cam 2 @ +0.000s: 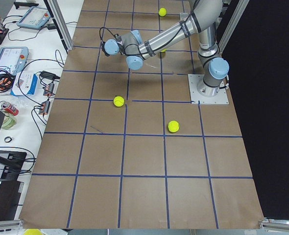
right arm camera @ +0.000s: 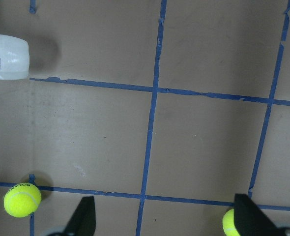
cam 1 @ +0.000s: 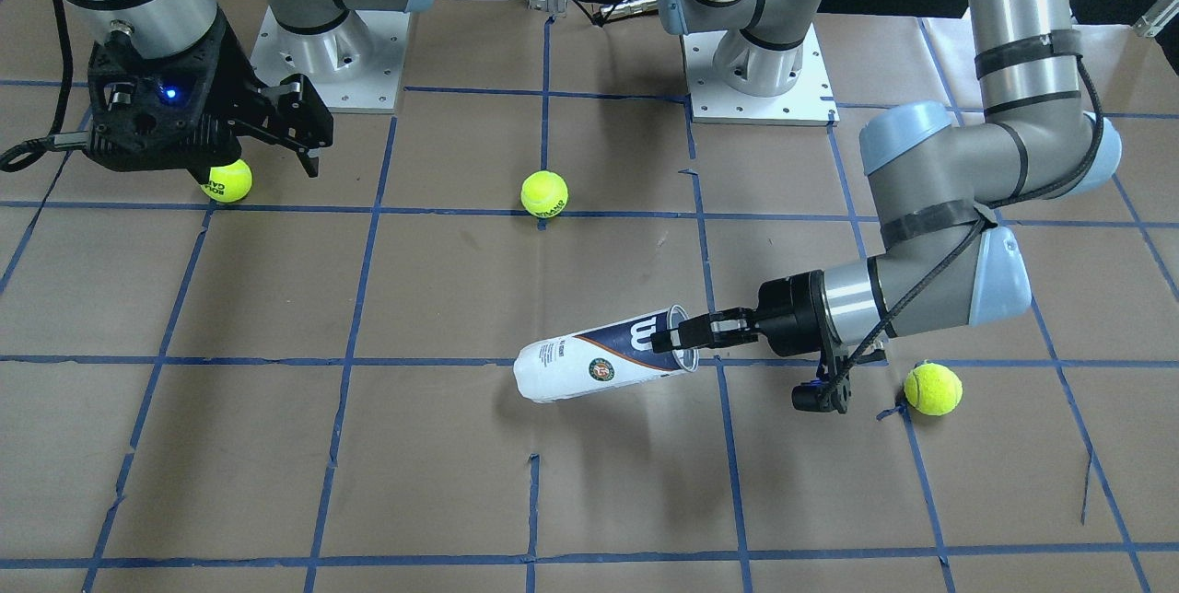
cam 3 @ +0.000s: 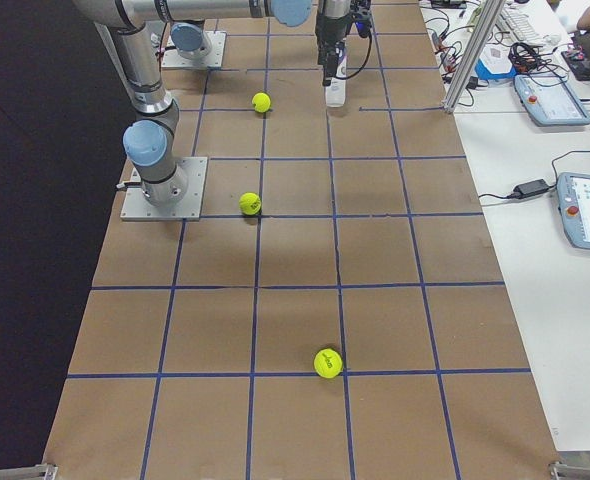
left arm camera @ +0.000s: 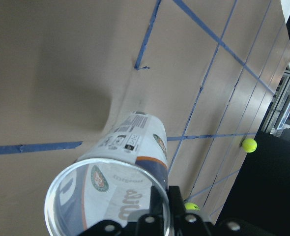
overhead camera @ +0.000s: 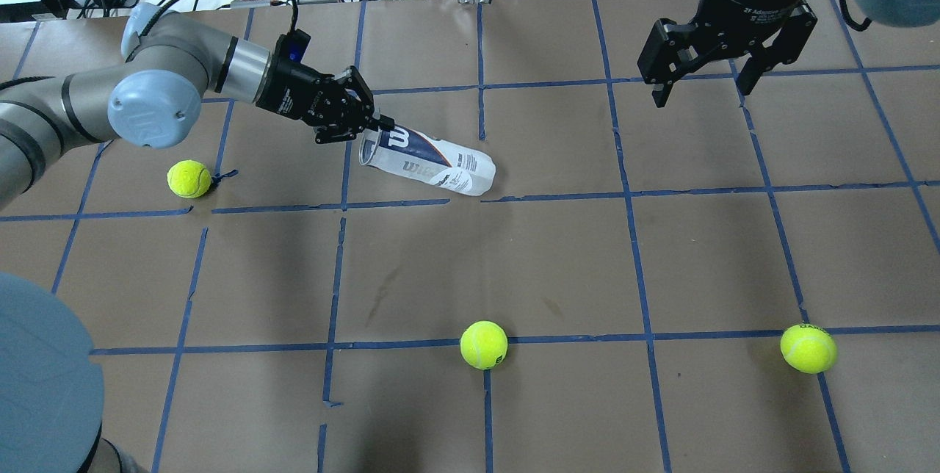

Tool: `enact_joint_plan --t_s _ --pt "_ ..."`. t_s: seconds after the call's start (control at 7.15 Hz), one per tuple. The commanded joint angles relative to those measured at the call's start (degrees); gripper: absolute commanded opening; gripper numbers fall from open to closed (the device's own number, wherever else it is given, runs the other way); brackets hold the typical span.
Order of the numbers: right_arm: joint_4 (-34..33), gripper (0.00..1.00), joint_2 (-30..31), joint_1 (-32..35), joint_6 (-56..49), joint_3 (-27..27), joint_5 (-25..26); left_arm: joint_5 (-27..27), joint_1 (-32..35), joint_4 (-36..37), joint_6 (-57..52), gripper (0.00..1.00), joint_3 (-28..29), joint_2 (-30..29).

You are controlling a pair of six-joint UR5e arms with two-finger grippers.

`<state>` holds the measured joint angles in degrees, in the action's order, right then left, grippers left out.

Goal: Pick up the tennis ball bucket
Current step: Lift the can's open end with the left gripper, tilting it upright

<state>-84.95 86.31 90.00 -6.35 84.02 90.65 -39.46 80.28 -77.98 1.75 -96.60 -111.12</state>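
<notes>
The tennis ball bucket [cam 1: 603, 363] is a clear can with a white and navy label, held tilted in the air above the table's middle. It also shows in the overhead view [overhead camera: 433, 164] and the left wrist view [left arm camera: 120, 182]. My left gripper [cam 1: 677, 335] is shut on the rim of its open end, also seen from overhead [overhead camera: 371, 124]. The can's closed white end points away from the gripper and casts a shadow on the paper. My right gripper [overhead camera: 701, 87] is open and empty, hovering far from the can, above one ball [cam 1: 227, 180].
Several loose yellow-green tennis balls lie on the brown paper with blue tape lines, among them one near my left arm [overhead camera: 189, 178], one at the middle [overhead camera: 483, 344], one on the right [overhead camera: 808, 347]. The arm bases [cam 1: 760, 87] stand at the table's robot side.
</notes>
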Motion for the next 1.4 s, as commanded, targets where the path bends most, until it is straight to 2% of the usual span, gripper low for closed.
enact_joint_plan --t_s 0.0,0.14,0.28,0.42,0.56,0.7,0.84,1.26 --pt "0.0 1.0 0.0 0.0 0.0 0.0 -0.1 -7.1 2.3 0.6 6.8 0.0 3.6 6.2" --pt "0.0 1.0 0.0 0.0 0.0 0.0 -0.1 -15.5 5.6 0.7 8.7 0.0 7.9 6.3" --pt "0.0 1.0 0.0 0.0 0.0 0.0 0.0 -26.7 7.8 0.7 8.4 0.0 14.3 4.8" --pt "0.0 1.0 0.0 0.0 0.0 0.0 -0.2 -31.2 9.3 0.0 8.4 0.0 20.0 1.6" --pt "0.0 1.0 0.0 0.0 0.0 0.0 -0.3 -37.3 13.6 0.4 8.2 0.01 23.5 -1.4" --pt "0.0 1.0 0.0 0.0 0.0 0.0 -0.3 -46.9 18.5 0.7 7.8 0.0 24.7 -3.6" --pt "0.0 1.0 0.0 0.0 0.1 0.0 -0.2 -49.5 19.8 0.7 7.2 0.0 24.3 -4.0" --pt "0.1 1.0 0.0 -0.5 0.0 0.0 0.1 -49.7 21.4 -0.7 2.0 0.01 24.1 -5.9"
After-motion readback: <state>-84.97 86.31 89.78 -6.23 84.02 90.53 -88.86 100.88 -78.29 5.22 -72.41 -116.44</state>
